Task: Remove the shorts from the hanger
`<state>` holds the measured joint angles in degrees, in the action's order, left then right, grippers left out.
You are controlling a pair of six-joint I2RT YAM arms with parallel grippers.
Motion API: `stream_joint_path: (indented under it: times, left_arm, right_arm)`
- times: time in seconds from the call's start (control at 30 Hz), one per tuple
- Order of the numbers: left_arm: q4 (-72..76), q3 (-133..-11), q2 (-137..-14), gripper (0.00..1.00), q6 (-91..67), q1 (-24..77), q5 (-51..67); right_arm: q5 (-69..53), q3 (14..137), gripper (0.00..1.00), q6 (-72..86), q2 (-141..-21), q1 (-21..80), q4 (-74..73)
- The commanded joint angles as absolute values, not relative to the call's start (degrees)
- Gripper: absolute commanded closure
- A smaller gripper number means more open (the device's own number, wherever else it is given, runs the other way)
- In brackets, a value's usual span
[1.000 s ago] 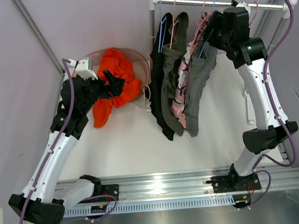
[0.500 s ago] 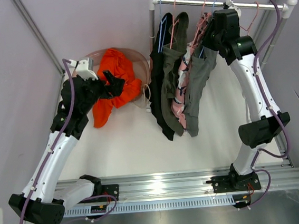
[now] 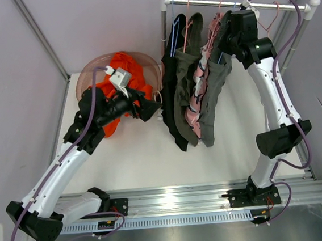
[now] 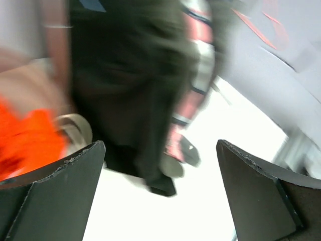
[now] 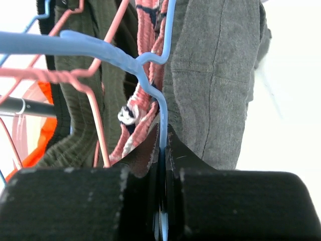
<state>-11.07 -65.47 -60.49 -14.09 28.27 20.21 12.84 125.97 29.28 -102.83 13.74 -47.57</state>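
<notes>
Several shorts hang from wire hangers on the rack rail (image 3: 206, 2): black (image 3: 170, 97), olive (image 3: 184, 90), pink patterned (image 3: 199, 85) and grey-green (image 3: 216, 86). My right gripper (image 3: 221, 38) is up at the rail, shut on the wire of a blue hanger (image 5: 100, 47). In the right wrist view the right gripper (image 5: 161, 135) pinches that wire beside the grey-green shorts (image 5: 215, 75) and the pink patterned pair (image 5: 145, 100). Orange shorts (image 3: 124, 64) lie in the basin. My left gripper (image 3: 148, 110) is open and holds nothing, just left of the black shorts (image 4: 120, 75).
A translucent pink basin (image 3: 90, 67) stands at the back left of the white table. Pink wire hangers (image 5: 95, 115) crowd next to the blue one. The rack's white upright (image 3: 163, 23) stands behind the black shorts. A metal rail (image 3: 169, 202) runs along the near edge.
My right gripper has shut on the blue hanger wire. My left arm has swung right, away from the basin and the orange shorts, toward the hanging shorts, staying open.
</notes>
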Motion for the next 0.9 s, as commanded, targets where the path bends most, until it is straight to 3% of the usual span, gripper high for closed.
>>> stream_joint_path:
  times: [0.0,0.2,0.43,0.87]
  left_arm:
    - [-8.96,-69.16,-60.64,0.01,-9.06,32.86,28.65]
    - [-8.79,-71.45,-64.59,0.01,-8.88,43.05,28.66]
    - [-7.48,-78.12,-72.94,0.01,-5.89,55.53,18.65]
    - [4.57,-85.95,-86.48,0.01,-3.78,62.84,13.62]
  right_arm:
    - [15.2,130.78,1.0,28.13,-97.22,13.27,-48.6]
    - [15.73,130.17,1.0,29.0,-91.77,13.36,-50.1]
    - [15.29,125.25,1.0,30.93,-85.87,13.97,-49.83]
    - [18.37,107.23,1.0,36.12,-70.76,20.56,-46.06]
